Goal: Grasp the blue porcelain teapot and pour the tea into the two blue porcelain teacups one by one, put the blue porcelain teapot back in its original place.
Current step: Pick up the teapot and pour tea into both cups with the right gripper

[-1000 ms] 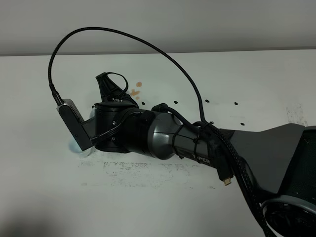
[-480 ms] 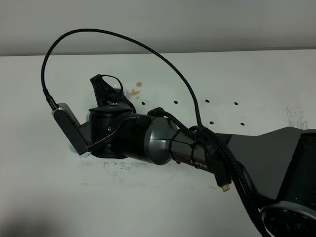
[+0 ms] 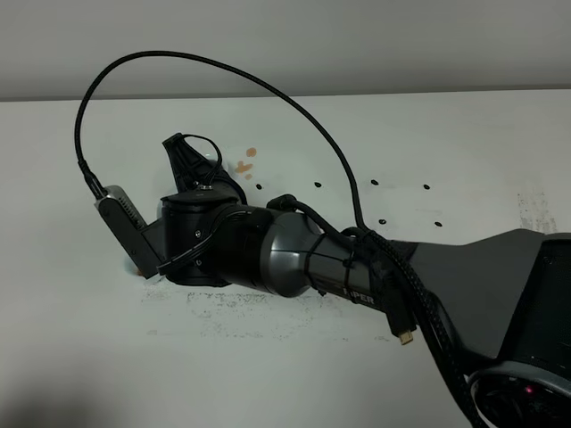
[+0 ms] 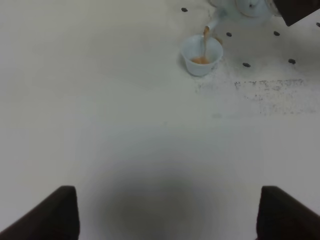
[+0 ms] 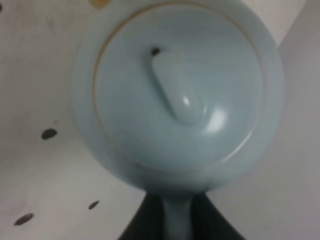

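Observation:
In the left wrist view the blue porcelain teapot is tilted at the frame's edge, and a thin amber stream runs from its spout into one pale-blue teacup holding a little tea. The right wrist view looks down on the teapot's knobbed lid, with my right gripper shut on its handle. From the high camera my right arm crosses to the left; its gripper and wrist hide the teapot and cup almost fully. The second teacup is hidden. My left gripper hangs open over bare table.
The white table carries small orange stains, a row of black dots and a scuffed grey patch. A black cable arcs high over my right arm. A wall runs along the table's far edge.
Over the first half second my right wrist shifted a little left and rolled further with the teapot; since then it has held almost still.

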Controlling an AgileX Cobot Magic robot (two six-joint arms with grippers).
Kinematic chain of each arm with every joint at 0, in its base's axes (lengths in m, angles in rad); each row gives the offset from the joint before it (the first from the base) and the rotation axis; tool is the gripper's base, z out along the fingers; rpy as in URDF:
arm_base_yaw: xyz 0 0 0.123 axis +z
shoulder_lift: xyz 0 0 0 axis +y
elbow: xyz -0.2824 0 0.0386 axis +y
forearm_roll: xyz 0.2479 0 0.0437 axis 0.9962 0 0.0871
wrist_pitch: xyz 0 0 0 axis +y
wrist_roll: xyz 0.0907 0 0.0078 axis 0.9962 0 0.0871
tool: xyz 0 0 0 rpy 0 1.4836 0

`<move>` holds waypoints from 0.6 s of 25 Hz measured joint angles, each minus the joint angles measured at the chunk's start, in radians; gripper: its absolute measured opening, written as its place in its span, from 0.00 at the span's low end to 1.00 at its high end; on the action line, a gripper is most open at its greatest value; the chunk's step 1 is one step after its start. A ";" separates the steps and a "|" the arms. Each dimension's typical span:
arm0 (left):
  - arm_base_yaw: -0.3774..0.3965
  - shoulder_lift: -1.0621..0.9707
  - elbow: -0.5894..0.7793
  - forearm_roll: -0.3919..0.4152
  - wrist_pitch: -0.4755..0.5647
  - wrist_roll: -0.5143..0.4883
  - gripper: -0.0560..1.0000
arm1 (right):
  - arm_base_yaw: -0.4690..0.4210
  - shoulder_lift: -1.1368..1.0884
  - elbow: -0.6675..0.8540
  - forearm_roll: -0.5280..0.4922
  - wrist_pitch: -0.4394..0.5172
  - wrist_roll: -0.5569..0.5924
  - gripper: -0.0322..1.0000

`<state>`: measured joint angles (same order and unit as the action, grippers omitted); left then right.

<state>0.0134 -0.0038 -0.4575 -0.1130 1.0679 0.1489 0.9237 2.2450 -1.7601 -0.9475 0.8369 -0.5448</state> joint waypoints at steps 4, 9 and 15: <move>0.000 0.000 0.000 0.000 0.000 0.000 0.74 | 0.000 0.001 0.000 -0.012 0.000 0.000 0.11; 0.000 0.000 0.000 0.000 0.000 0.000 0.74 | 0.000 0.001 0.000 -0.023 0.001 0.001 0.11; 0.000 0.000 0.000 0.000 0.000 0.000 0.74 | 0.000 0.001 0.000 -0.024 0.001 0.001 0.11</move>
<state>0.0134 -0.0038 -0.4575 -0.1130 1.0679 0.1489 0.9237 2.2461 -1.7601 -0.9716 0.8378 -0.5439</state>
